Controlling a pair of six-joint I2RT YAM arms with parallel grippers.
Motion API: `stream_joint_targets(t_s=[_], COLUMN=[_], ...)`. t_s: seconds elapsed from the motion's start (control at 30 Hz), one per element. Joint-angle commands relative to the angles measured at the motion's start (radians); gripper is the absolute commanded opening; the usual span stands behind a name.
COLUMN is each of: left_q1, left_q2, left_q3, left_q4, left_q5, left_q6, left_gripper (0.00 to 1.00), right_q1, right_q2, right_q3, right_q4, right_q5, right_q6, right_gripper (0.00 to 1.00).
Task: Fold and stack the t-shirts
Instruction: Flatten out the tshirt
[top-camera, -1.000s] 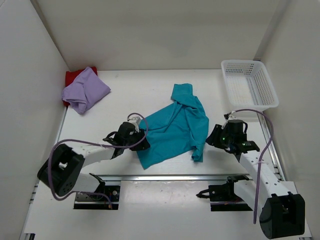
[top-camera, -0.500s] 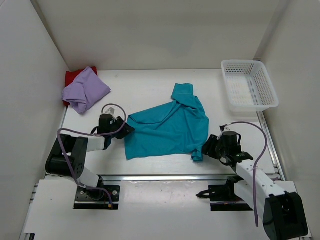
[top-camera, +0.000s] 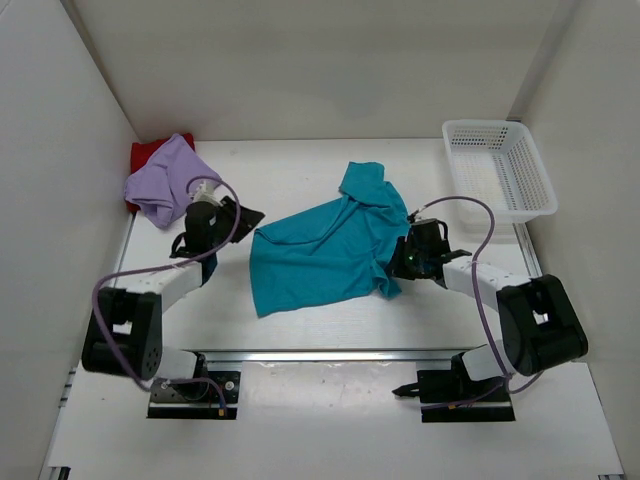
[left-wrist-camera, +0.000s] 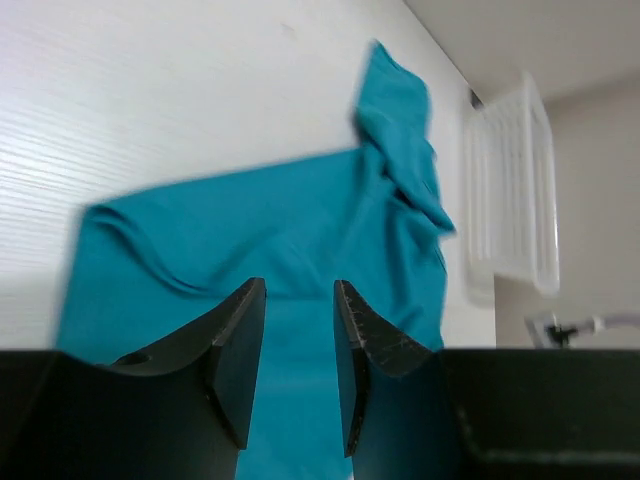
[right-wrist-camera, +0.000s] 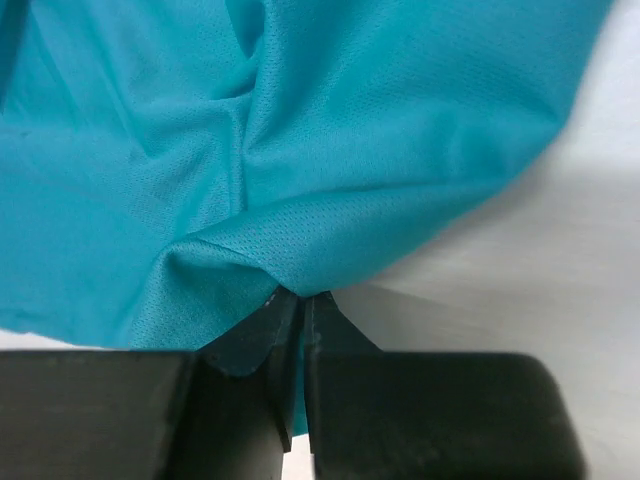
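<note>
The teal shirt lies rumpled in the middle of the table, its long axis running from 7 to 1 o'clock. The right gripper has its jaws closed on the shirt's 3 o'clock edge. The left gripper, jaws apart and empty, sits just off the 10 o'clock corner.

dark red t-shirt lying mostly hidden under lavender t-shirt, teal t-shirt running past right wrist view's edges, white basket appearing blurred
</note>
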Motion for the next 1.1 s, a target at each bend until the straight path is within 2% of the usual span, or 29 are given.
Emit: stream_joint_targets(t_s=[0.0,0.07,0.17,0.3,0.37,0.43,0.5,0.53,0.6,0.67,0.7,0.73,0.8,0.83,0.87,0.93,1.0,1.07], left_q1=[-0.171,-0.277,-0.316,-0.284,-0.221,-0.170,-0.106,-0.097,-0.078,-0.125,-0.182,-0.216,-0.381,-0.440,-0.457,-0.497,-0.506,-0.516], left_q2=[-0.117,-0.141,-0.087,0.023,0.074,0.100,0.123,0.129,0.134,0.071,0.009,-0.025,-0.134,-0.157,-0.174,-0.161,-0.074,0.014], left_q3=[-0.026,-0.120,-0.185,-0.182,-0.199,-0.214,-0.223,-0.240,-0.243,-0.237,-0.196,-0.167,-0.095,-0.090,-0.097,-0.122,-0.123,-0.111], left_q4=[-0.102,-0.056,-0.001,0.065,0.107,0.133,0.144,0.186,0.240,0.233,0.123,0.068,-0.124,-0.145,-0.139,-0.096,-0.053,0.025], left_q5=[-0.066,-0.093,-0.068,0.062,0.106,0.118,0.103,0.119,0.161,0.151,0.115,0.044,-0.127,-0.205,-0.224,-0.177,-0.100,-0.039], left_q6=[0.101,0.082,0.046,-0.003,-0.029,-0.038,-0.047,-0.078,-0.138,-0.129,-0.098,-0.016,0.097,0.129,0.124,0.089,0.039,0.002], left_gripper=[0.44,0.45,0.45,0.42,0.41,0.40,0.39,0.39,0.36,0.36,0.37,0.38,0.41,0.42,0.42,0.42,0.42,0.41], right_q1=[0.004,0.001,-0.074,-0.183,-0.240,-0.232,-0.224,-0.226,-0.238,-0.224,-0.206,-0.198,-0.178,-0.178,-0.180,-0.169,-0.163,-0.157], right_q2=[-0.039,-0.126,-0.291,-0.497,-0.592,-0.646,-0.668,-0.662,-0.618,-0.601,-0.590,-0.599,-0.602,-0.602,-0.599,-0.576,-0.576,-0.590], right_q3=[0.030,-0.013,-0.166,-0.276,-0.288,-0.302,-0.303,-0.294,-0.255,-0.233,-0.216,-0.211,-0.195,-0.188,-0.187,-0.191,-0.207,-0.219], right_q4=[-0.041,-0.077,-0.089,-0.150,-0.212,-0.207,-0.184,-0.189,-0.197,-0.213,-0.220,-0.220,-0.218,-0.209,-0.209,-0.206,-0.213,-0.217], right_q5=[0.107,0.135,0.112,0.104,0.146,0.169,0.170,0.142,0.094,0.088,0.116,0.137,0.173,0.174,0.166,0.166,0.181,0.198], right_q6=[-0.049,-0.038,0.017,0.052,0.052,0.060,0.051,0.040,0.029,0.019,0.023,0.016,0.008,0.003,0.005,0.008,0.012,0.020], right_gripper=[0.00,0.00,0.00,0.00,0.00,0.11,0.32,0.37,0.41,0.45,0.46,0.47,0.47,0.45,0.40,0.35,0.31,0.32])
